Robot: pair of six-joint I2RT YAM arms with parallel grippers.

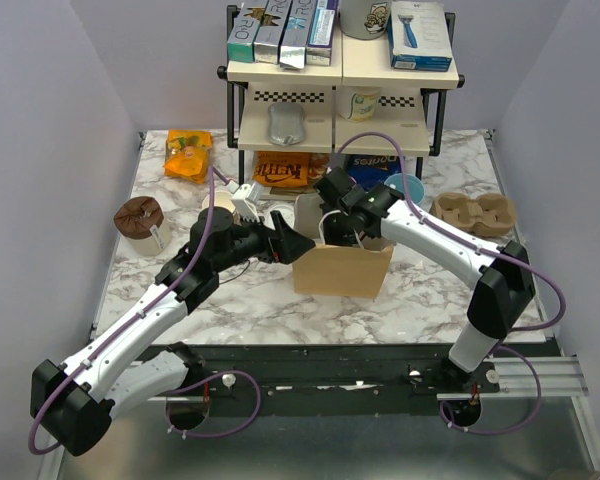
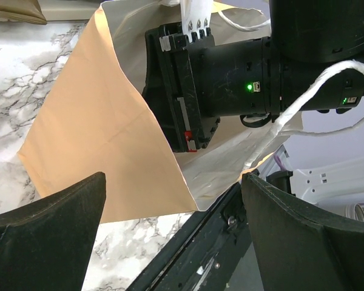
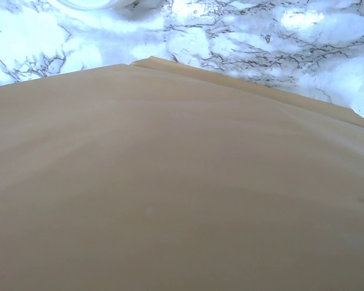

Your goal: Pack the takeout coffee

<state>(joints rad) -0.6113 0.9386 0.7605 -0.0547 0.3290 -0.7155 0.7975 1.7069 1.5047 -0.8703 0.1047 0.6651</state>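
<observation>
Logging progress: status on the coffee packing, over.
Left gripper open beside bag. Right gripper inside bag, grip hidden. Coffee not visible.

White marble desk (image 1: 230,300). Paper bag (image 1: 340,270) upright at centre. Black-framed rack (image 1: 340,75) at back centre, chip bags (image 1: 282,170) under it. Orange snack pack (image 1: 188,155) in back left corner. Brown round item (image 1: 138,217) near left edge. Lidless tan cup (image 1: 218,205) between that and bag. Cardboard cup carrier (image 1: 475,213) at right. Light-blue cup (image 1: 405,185) near rack, partly hidden.
</observation>
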